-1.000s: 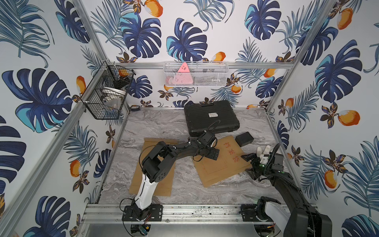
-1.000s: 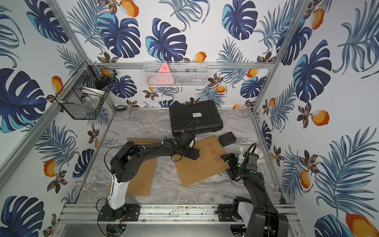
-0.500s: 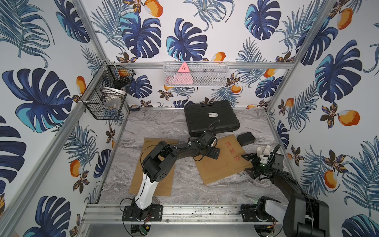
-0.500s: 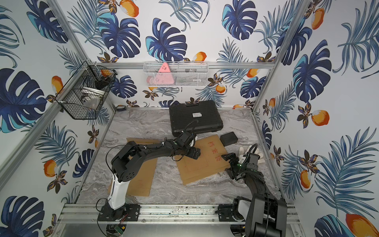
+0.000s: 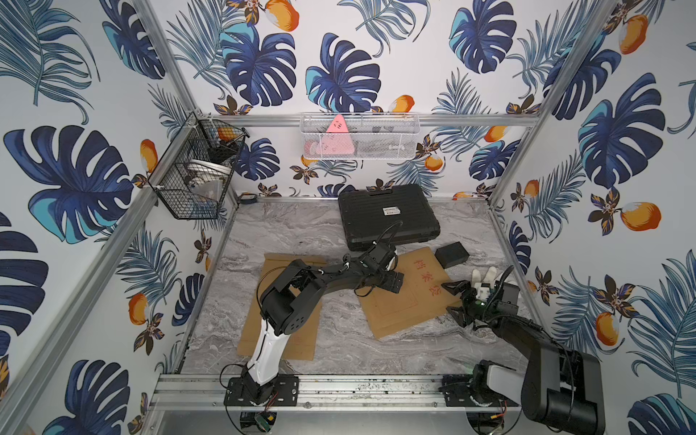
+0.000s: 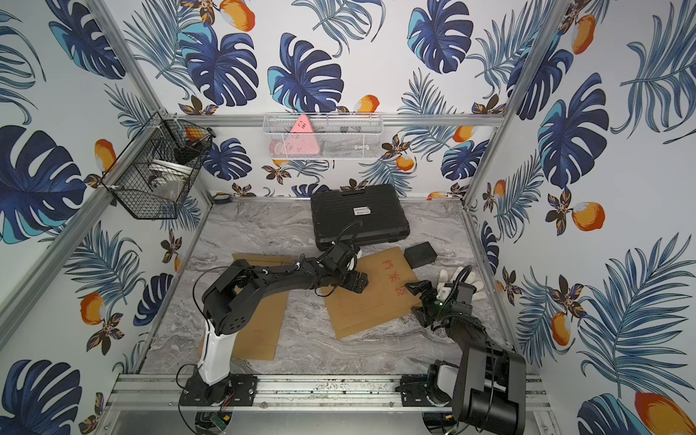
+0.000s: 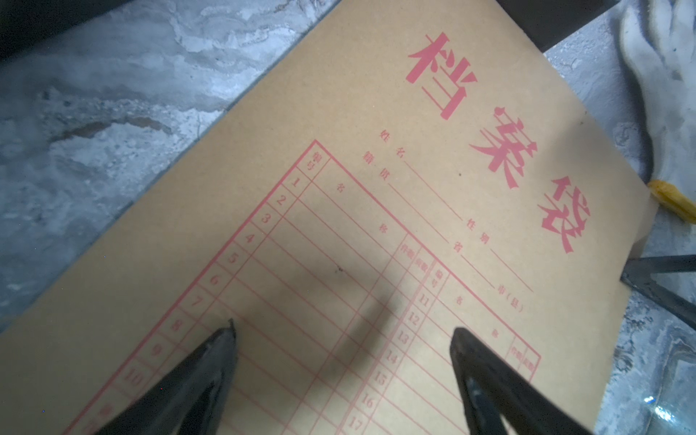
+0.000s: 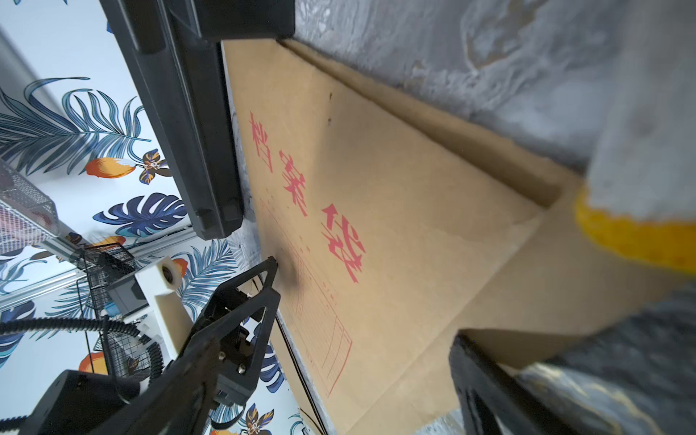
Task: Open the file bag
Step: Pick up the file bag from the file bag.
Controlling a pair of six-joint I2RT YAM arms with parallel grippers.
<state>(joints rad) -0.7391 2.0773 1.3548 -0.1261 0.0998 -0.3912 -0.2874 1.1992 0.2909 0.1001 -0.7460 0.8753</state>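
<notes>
At 4 o'clock of the table [image 5: 301,233]: right gripper [image 5: 452,297] released, jaws wide at the edge of the file bag [image 5: 399,316]. Bag lying flat toward 3 o'clock of centre, printed in red 档案袋 above a numbered form. Over its 11 o'clock part: left gripper [image 7: 342,331] released, empty. At 12 o'clock: black case [image 5: 388,218], white label unreadable.

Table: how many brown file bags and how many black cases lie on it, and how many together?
Brown file bags: 2, the red-printed bag and the other bag
Black cases: 2, the large case and the small box
Total: 4
</notes>
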